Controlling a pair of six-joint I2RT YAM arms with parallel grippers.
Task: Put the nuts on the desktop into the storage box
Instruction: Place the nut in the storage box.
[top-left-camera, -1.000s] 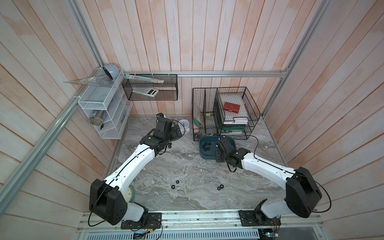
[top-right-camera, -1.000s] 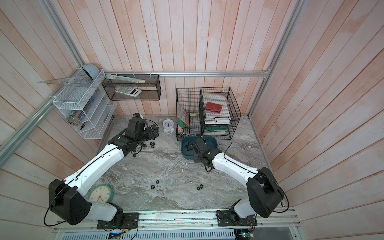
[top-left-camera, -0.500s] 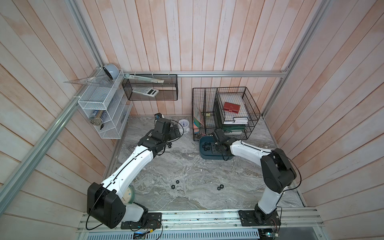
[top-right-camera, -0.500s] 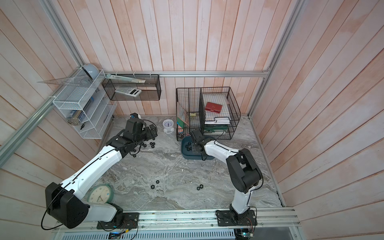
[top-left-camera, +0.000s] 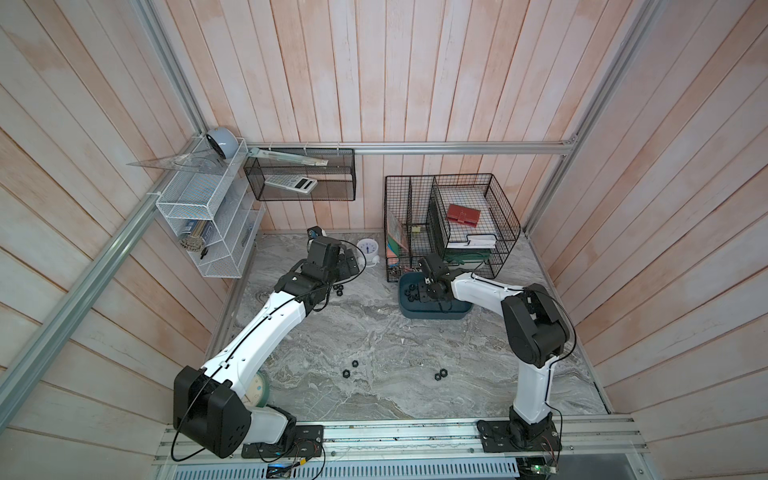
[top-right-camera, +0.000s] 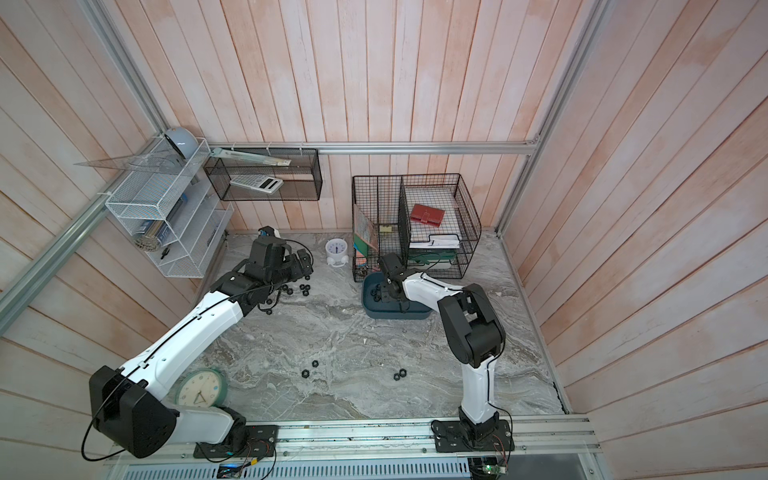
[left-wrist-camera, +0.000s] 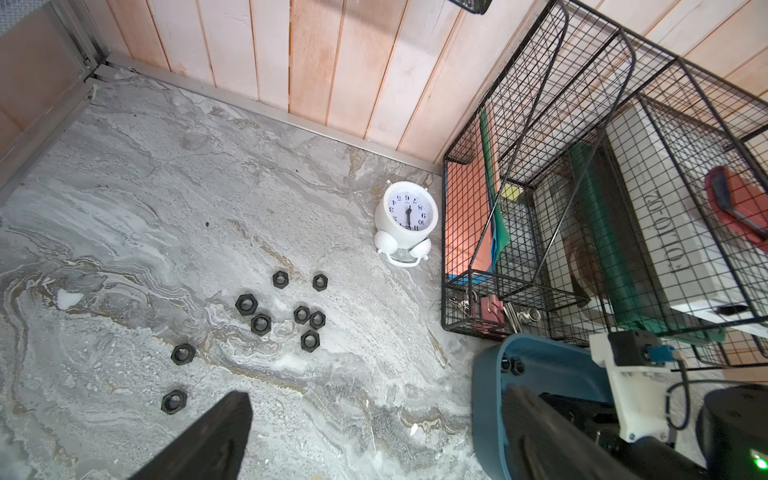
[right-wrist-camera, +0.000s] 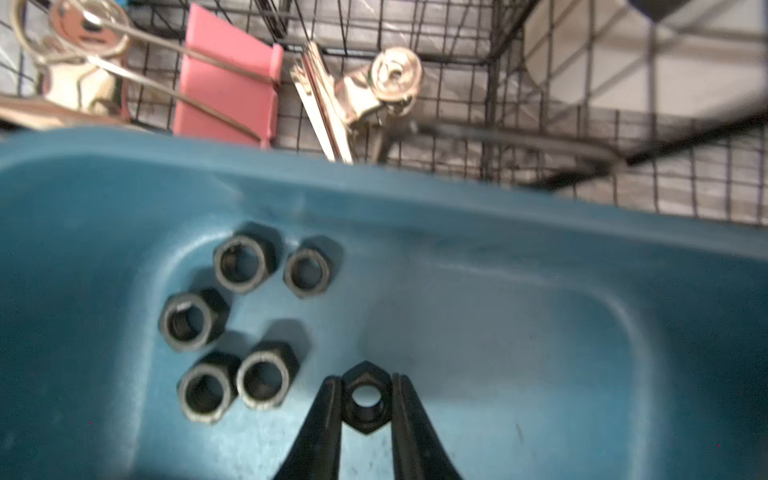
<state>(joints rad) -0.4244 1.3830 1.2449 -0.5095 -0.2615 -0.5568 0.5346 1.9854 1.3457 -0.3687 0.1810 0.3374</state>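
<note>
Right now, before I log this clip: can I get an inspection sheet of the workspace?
Surface: desktop, grey veined marble.
Job's things: box holds five nuts; nine-nut cluster lies by the white clock; two pairs lie nearer the front.
Clutter: white clock, green clock by the left arm's base, wire baskets, white rack.
Grippers: left gripper, jaws open and empty, near the cluster; right gripper, jaws shut on a nut over the box.
Cables: black cable runs along the left arm.
Surroundings: plank walls, aluminium frame.
</note>
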